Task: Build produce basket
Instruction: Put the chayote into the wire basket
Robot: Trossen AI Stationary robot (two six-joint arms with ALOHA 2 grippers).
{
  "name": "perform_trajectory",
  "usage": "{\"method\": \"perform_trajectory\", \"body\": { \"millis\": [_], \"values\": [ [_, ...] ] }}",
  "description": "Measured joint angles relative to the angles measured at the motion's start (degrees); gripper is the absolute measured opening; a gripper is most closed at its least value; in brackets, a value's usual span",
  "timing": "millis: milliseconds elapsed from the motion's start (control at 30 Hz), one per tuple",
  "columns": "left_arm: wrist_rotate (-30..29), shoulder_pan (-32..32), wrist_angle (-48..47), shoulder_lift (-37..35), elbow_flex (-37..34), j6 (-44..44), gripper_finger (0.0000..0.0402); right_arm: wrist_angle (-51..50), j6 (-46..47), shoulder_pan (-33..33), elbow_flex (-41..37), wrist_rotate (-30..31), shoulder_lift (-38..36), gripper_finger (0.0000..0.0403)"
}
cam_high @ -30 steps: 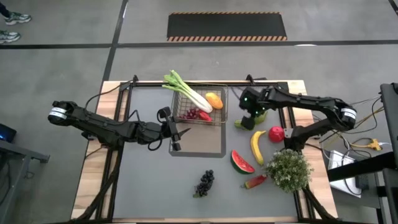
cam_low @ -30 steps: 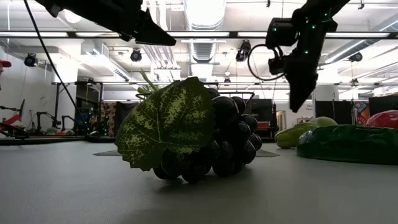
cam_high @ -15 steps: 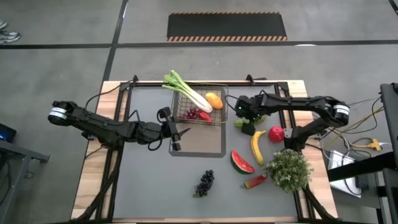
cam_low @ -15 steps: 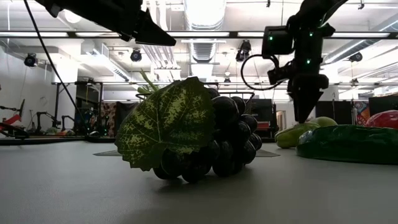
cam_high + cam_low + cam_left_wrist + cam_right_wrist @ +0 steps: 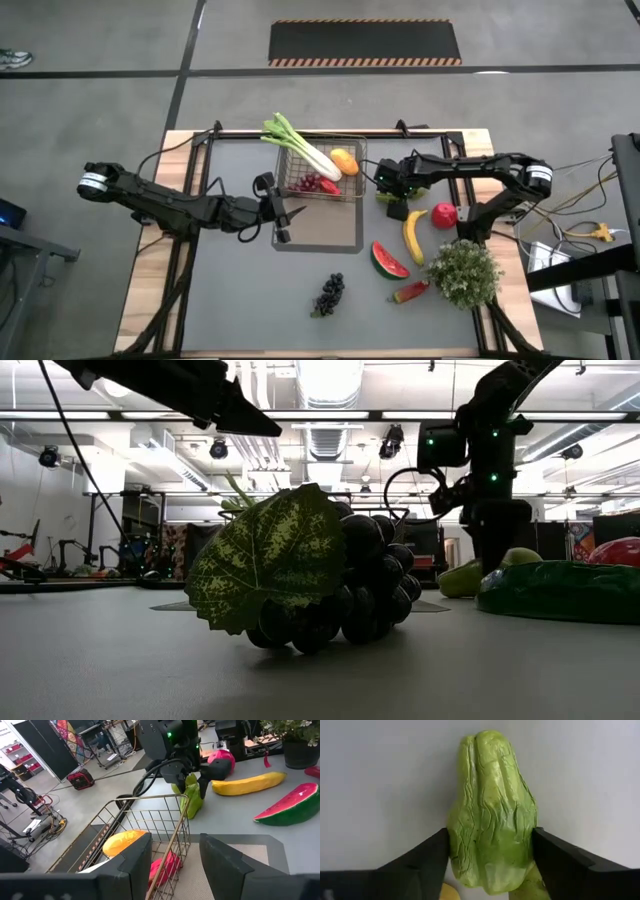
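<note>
Straddling the pear [image 5: 492, 812], the right gripper [image 5: 397, 196] stands spread on the table just right of the basket [image 5: 322, 168]. Pear: probably light, stiff, slick; grip its broad middle. Left gripper [image 5: 283, 215] waits spread.

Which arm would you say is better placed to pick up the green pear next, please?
The right: the right gripper is down over the green pear, one finger on each side. The left gripper hangs open by the basket.
</note>
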Motion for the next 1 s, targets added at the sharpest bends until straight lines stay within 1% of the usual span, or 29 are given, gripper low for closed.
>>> {"method": "perform_trajectory", "body": {
  "millis": [100, 167, 300, 467, 700, 800, 900, 1000],
  "values": [
    [-0.02, 0.0, -0.03, 0.01, -0.34, 0.0, 0.0148, 0.06, 0.58, 0.0, 0.0, -0.14, -0.15, 0.0207],
    [-0.04, 0.0, 0.0, 0.01, -0.34, 0.0, 0.0148, 0.14, 0.59, 0.0, -0.07, -0.31, -0.52, 0.02],
    [-0.05, 0.0, 0.02, 0.0, -0.34, 0.01, 0.0148, -0.11, 0.58, 0.0, 0.05, -0.05, -2.24, 0.0204],
    [-0.07, -0.02, 0.33, -0.27, -0.4, 1.41, 0.0148, -0.31, 0.63, -0.02, 2.06, 0.8, -5.97, 0.0207],
    [-0.04, -0.2, 1.97, -1.2, -0.58, 1.62, 0.0148, 1.23, 0.62, -0.04, 6.39, 11.51, -13.25, 0.0207],
    [-0.02, -0.22, 2.37, -1.79, -1.35, 1.64, 0.0148, 7.34, 0.62, -0.04, 6.75, 12.24, -16.83, 0.0207],
    [-0.02, -0.22, 4.39, -2.4, -2.29, 1.99, 0.0148, 19.08, 1.34, -0.02, 4.92, 11.72, -20.44, 0.0207],
    [-0.02, -0.2, 4.78, -2.46, -2.35, 1.99, 0.0148, 33.19, 3.09, 0.07, 0.83, 6.28, -22.47, 0.0208]
  ]
}}
